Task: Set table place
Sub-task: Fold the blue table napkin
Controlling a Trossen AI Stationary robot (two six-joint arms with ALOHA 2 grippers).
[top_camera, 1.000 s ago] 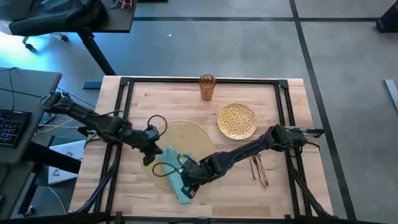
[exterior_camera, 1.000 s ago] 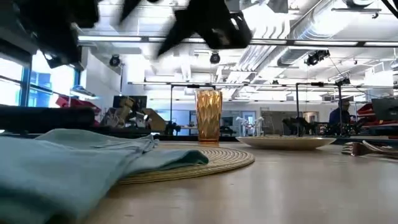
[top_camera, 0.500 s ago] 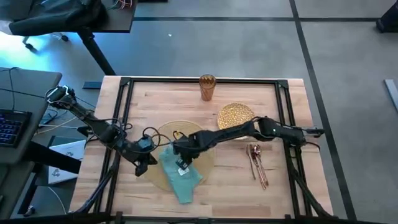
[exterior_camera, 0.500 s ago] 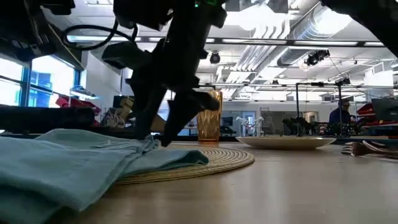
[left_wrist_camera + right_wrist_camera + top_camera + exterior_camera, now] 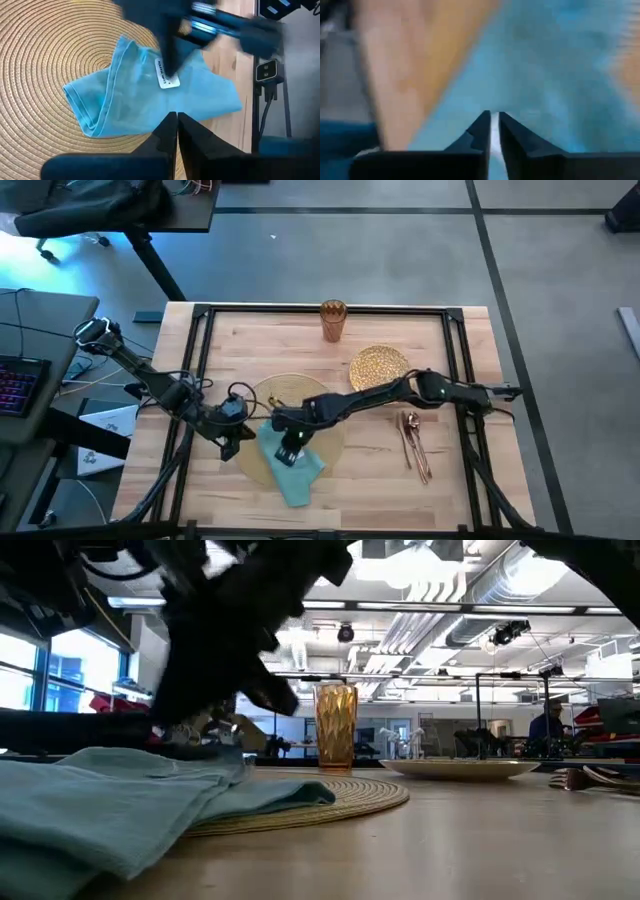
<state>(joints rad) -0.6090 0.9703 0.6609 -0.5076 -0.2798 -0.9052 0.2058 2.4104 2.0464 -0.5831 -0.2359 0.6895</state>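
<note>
1. High view: the napkin (image 5: 292, 463) lies crumpled over the mat (image 5: 318, 408) at its 6 o'clock edge, spilling onto the table (image 5: 240, 330). The right gripper (image 5: 289, 450) reaches across the mat and sits over the napkin; the left gripper (image 5: 230, 442) waits just beside the napkin at its 9 o'clock. The plate (image 5: 380, 366), cup (image 5: 333, 319) and cutlery (image 5: 414, 442) lie at the mat's 2, 12 and 3 o'clock.

2. Low view: the napkin (image 5: 130, 805) sits in soft folds, part on the mat (image 5: 330, 802). Judged from this, a pinch on a single top layer would only drag it.

3. Left wrist view: that arm's fingers (image 5: 165, 137) are nearly closed with nothing between them. The napkin (image 5: 150, 97) shows a white label, the other arm across it.

4. Right wrist view: the fingers (image 5: 482, 132) stand a sliver apart, empty, blue cloth under them. The step seems to be lifting the napkin clear of the mat; opening wider, gathering a thick fold and rising straight would serve best.
</note>
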